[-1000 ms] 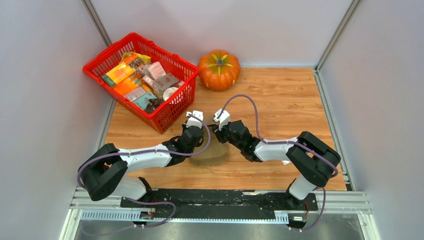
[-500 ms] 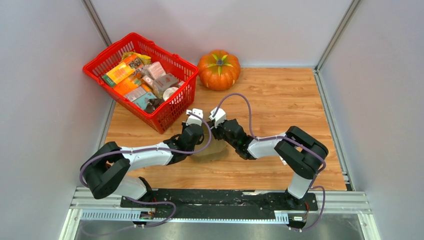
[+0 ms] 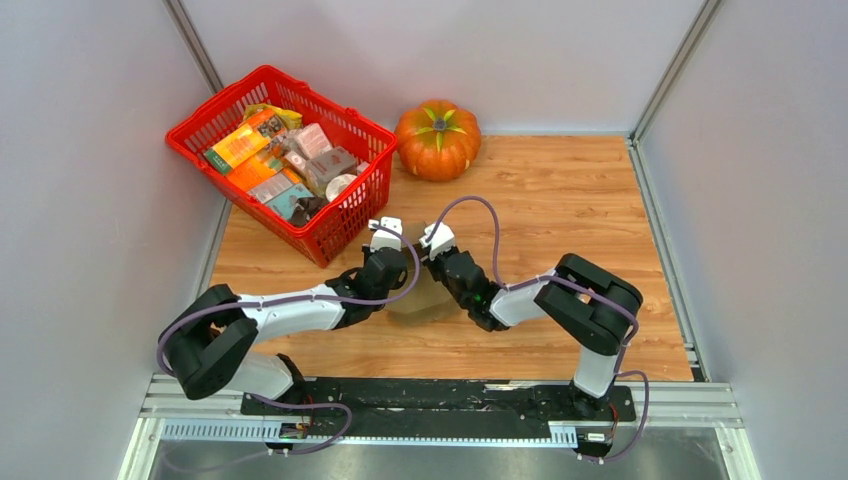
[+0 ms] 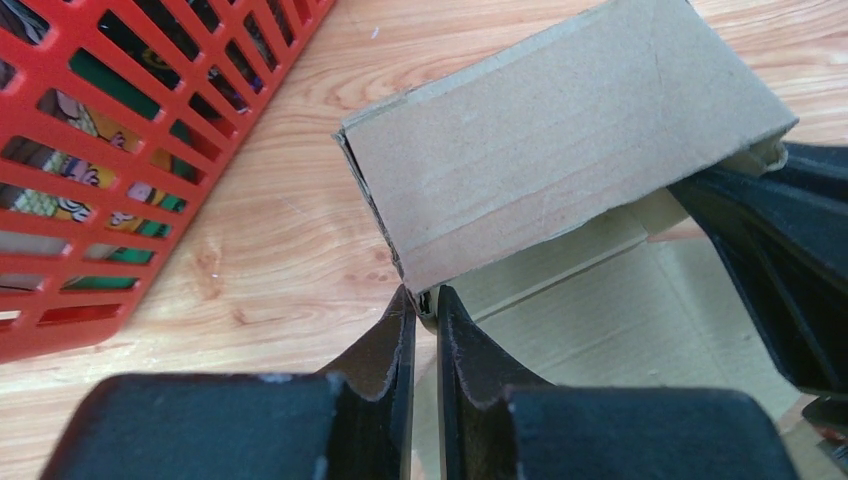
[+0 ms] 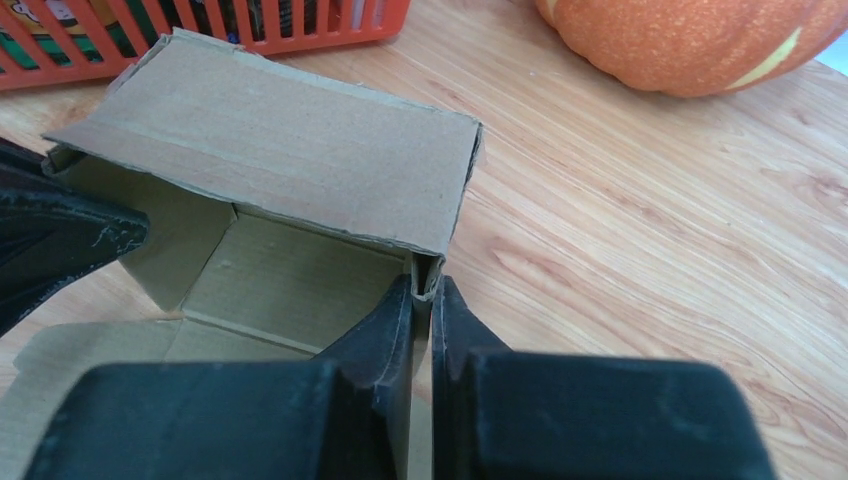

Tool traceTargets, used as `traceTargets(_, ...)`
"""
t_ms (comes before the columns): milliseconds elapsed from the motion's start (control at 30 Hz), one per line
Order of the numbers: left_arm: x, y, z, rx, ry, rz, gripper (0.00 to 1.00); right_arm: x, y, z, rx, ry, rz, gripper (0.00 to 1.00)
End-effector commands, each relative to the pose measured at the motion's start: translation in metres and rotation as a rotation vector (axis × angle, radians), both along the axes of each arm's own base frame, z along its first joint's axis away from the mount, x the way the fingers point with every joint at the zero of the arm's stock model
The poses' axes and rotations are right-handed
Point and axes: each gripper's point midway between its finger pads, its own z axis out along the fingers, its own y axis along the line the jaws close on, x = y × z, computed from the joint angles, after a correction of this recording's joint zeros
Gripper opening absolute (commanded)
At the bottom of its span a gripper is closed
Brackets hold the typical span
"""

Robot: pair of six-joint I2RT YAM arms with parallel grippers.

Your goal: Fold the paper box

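Observation:
The paper box [image 3: 425, 298] is plain brown cardboard, lying on the wooden table between my two wrists. In the left wrist view its far wall [image 4: 560, 140] stands raised, and my left gripper [image 4: 427, 300] is shut on the box's left side wall. The right wrist view shows the same raised wall [image 5: 270, 140] and the box floor [image 5: 290, 285]. There my right gripper [image 5: 427, 290] is shut on the box's right side wall. From above, the left gripper [image 3: 393, 268] and right gripper [image 3: 440, 272] flank the box, which is largely hidden beneath them.
A red basket [image 3: 345, 212] of colourful packages stands at the back left, close to the left wrist. An orange pumpkin [image 3: 437, 140] sits at the back centre. Grey walls enclose the table on three sides.
Both grippers have closed onto the box's side walls. The right arm has shifted left toward the box, its elbow drawing in; the left arm has barely moved.

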Motion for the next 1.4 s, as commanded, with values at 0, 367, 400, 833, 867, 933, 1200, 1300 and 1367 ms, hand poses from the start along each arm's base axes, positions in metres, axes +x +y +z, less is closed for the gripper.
traceTargets(0, -0.008, -0.038, 0.017, -0.181, 0.03, -0.1, 0.0, -0.013, 0.017, 0.043, 0.119, -0.115, 0.003, 0.04)
traceTargets(367, -0.017, -0.046, 0.016, -0.224, 0.062, -0.133, 0.0, -0.005, 0.024, 0.034, 0.088, -0.131, -0.029, 0.12)
traceTargets(400, -0.017, -0.047, 0.016, -0.221, 0.062, -0.136, 0.0, -0.003, 0.026, 0.031, 0.084, -0.129, -0.033, 0.11)
traceTargets(833, -0.015, -0.052, 0.018, -0.237, 0.068, -0.135, 0.0, 0.004, 0.011, 0.028, 0.141, -0.079, -0.181, 0.0)
traceTargets(867, -0.015, -0.052, 0.017, -0.234, 0.07, -0.135, 0.0, 0.004, 0.012, 0.031, 0.147, -0.077, -0.175, 0.0)
traceTargets(933, -0.014, -0.053, 0.017, -0.234, 0.074, -0.133, 0.0, 0.004, 0.011, 0.03, 0.151, -0.062, -0.165, 0.02)
traceTargets(1200, -0.015, -0.047, 0.014, -0.198, 0.08, -0.12, 0.0, -0.015, -0.014, 0.022, 0.123, 0.031, -0.127, 0.53)
traceTargets(1300, -0.015, -0.046, 0.015, -0.19, 0.079, -0.127, 0.01, -0.034, -0.033, 0.029, 0.168, 0.075, -0.137, 0.75)
traceTargets(1367, -0.016, -0.046, 0.013, -0.183, 0.082, -0.13, 0.08, -0.045, -0.045, 0.026, 0.2, 0.146, -0.172, 0.81)
